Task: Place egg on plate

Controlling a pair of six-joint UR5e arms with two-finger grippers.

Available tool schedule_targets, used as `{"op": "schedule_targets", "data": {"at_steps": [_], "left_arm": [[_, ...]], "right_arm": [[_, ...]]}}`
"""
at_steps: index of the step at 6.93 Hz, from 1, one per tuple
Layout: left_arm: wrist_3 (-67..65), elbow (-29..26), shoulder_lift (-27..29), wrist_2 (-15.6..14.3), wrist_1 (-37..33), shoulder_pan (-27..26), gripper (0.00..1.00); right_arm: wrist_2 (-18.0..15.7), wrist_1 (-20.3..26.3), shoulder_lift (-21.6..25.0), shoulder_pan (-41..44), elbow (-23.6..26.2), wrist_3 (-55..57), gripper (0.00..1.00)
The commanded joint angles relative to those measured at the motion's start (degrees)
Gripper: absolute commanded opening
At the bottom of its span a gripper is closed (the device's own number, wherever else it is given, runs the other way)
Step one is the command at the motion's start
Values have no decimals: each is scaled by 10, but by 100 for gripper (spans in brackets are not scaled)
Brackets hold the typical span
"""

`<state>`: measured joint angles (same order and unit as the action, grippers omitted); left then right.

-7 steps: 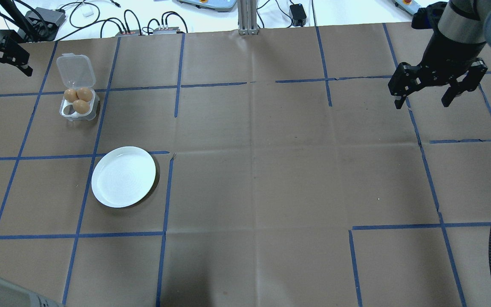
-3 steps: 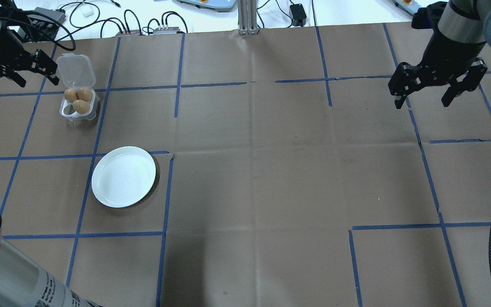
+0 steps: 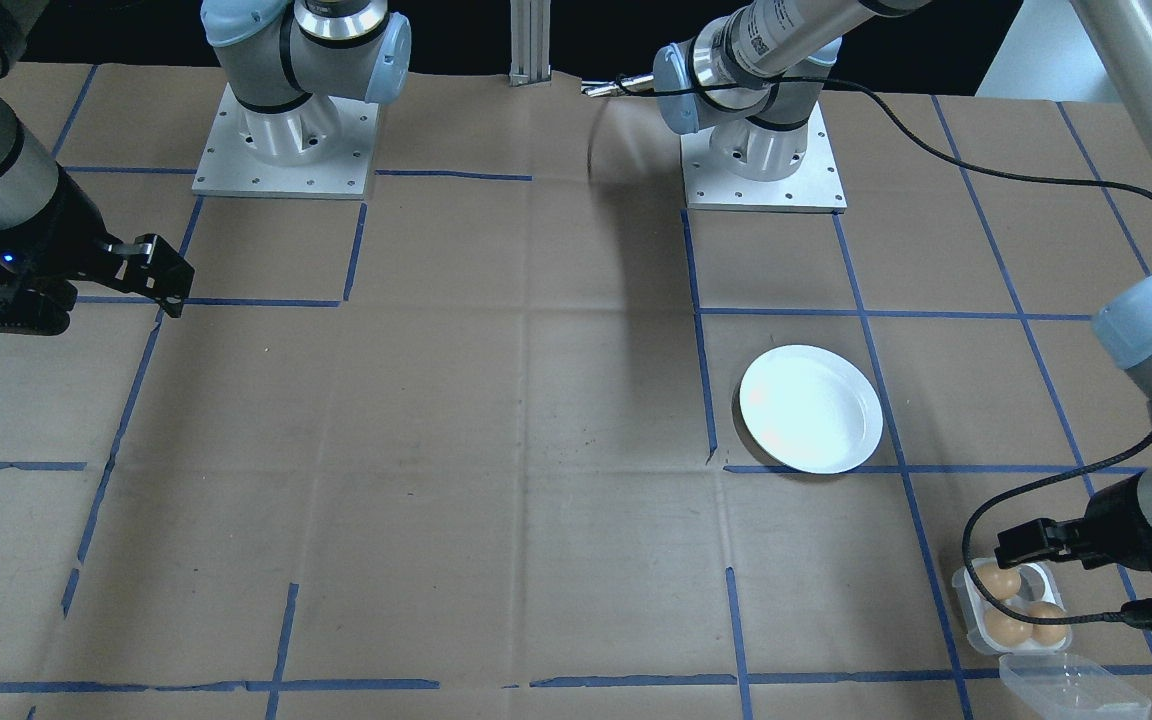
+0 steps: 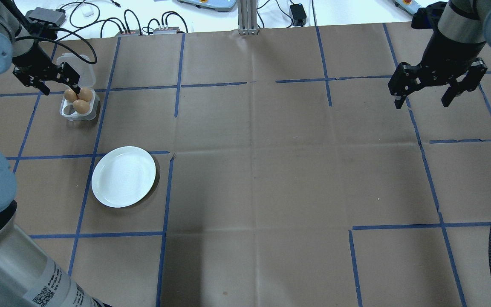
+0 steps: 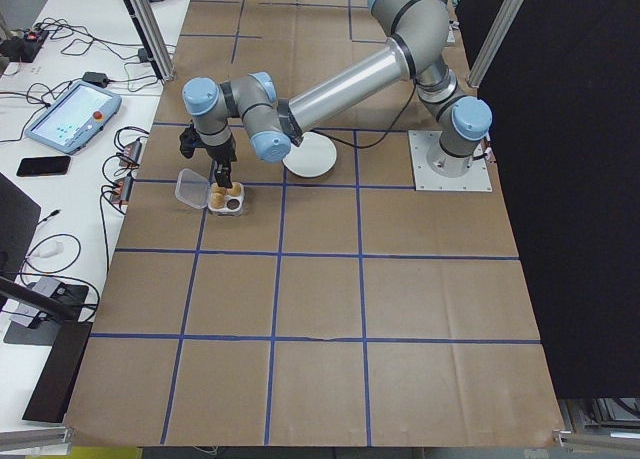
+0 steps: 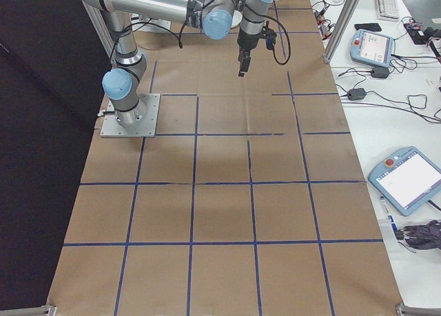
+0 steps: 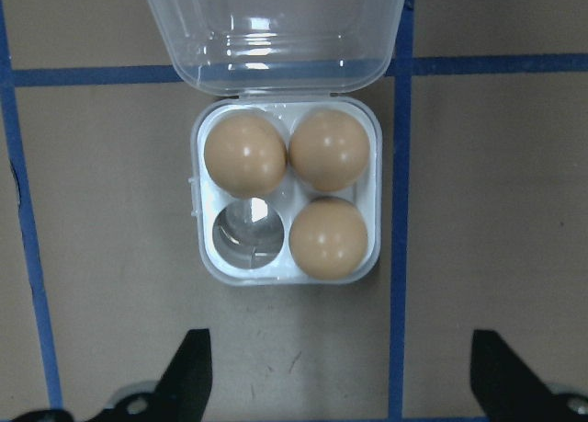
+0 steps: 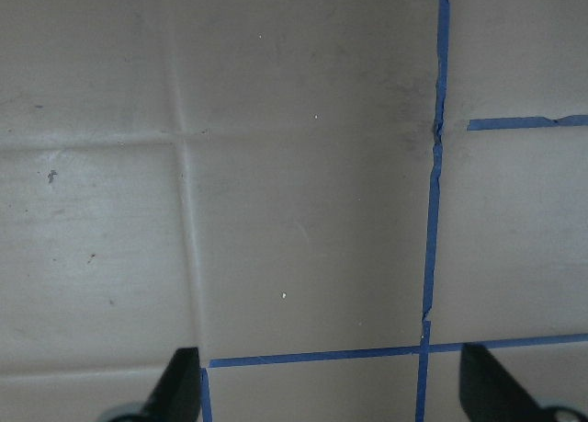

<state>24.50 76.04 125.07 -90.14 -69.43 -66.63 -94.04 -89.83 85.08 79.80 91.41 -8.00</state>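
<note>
Three eggs [image 7: 327, 236] sit in the tray [image 7: 209, 256], frame centre of the wrist view; lower-left cup empty. Smooth, rounded, brittle shells, likely slippery: pinch across the midsection, light force. Left gripper [image 4: 56, 81] spread wide, empty, above tray. Right gripper [image 4: 427, 94] open, empty. Plate [image 4: 123, 176] glossy white, lower left overhead.

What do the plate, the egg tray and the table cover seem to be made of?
Plate: glossy white, probably ceramic or melamine; it shows soft sheen.
Egg tray: clear, thin plastic; the table shows through its lid, which catches glare.
Table cover: matte brown paper or cardboard, with creases and fold lines.
</note>
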Motion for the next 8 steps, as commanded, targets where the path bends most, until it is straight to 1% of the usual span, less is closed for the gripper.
{"op": "schedule_targets", "data": {"at_steps": [1,2,4,7,8], "left_arm": [[3,35,21,-2,72,-1,99],[3,54,22,-4,96,0,99],[4,59,23,-5,108,3,99],[4,61,23,-1,107,3,88],[4,61,23,-2,107,2,80]], "right_arm": [[0,0,0,0,0,0,100],[0,-1,0,0,0,0,100],[0,0,0,0,0,0,100],[0,0,0,0,0,0,100],[0,0,0,0,0,0,100]]}}
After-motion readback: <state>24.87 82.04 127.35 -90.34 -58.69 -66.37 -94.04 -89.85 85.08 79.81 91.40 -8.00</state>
